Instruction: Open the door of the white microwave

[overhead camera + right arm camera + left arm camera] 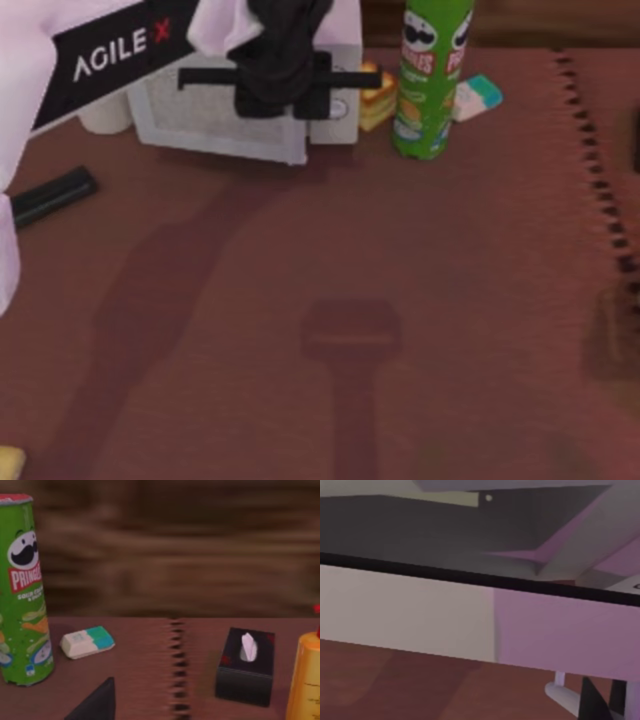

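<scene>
The left arm reaches across the far left of the table, its black gripper [285, 65] over the front of the white microwave [340, 45]. Whether its jaws are open or closed cannot be told. The door [215, 120] sits just below the jaws, swung slightly outward. A green chip can [430, 80] stands to the right. The right gripper is out of sight.

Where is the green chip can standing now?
In the top view, the green chip can stands upright at the far edge of the table, just right of the white microwave, with a small white and teal eraser at its right side.
</scene>
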Robot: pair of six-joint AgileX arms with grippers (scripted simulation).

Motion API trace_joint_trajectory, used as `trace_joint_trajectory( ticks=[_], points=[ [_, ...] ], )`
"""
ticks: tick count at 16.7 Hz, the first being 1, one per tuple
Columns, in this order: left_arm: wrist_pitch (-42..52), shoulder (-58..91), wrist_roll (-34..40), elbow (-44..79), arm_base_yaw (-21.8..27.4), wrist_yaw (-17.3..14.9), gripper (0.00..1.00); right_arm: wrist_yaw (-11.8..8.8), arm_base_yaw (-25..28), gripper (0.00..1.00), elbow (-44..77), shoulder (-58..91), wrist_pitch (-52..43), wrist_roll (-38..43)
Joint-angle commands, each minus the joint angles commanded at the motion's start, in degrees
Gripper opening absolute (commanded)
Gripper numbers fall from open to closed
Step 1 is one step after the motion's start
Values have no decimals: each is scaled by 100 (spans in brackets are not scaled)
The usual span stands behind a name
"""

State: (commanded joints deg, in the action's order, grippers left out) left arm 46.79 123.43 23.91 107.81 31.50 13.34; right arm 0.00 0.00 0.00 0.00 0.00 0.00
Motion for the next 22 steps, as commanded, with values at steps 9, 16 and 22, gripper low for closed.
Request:
trace_joint_trajectory(
  ticks=[9,16,22],
  points=[
    [-2,25,22,-9,42,-30,0,0,0,100,0,0,0,0],
    [-370,-474,-541,-780,-69,-280,0,0,0,100,0,0,0,0],
    [-421,-533,-588,-834,-79,-303,0,0,0,100,0,0,0,0]
  ],
)
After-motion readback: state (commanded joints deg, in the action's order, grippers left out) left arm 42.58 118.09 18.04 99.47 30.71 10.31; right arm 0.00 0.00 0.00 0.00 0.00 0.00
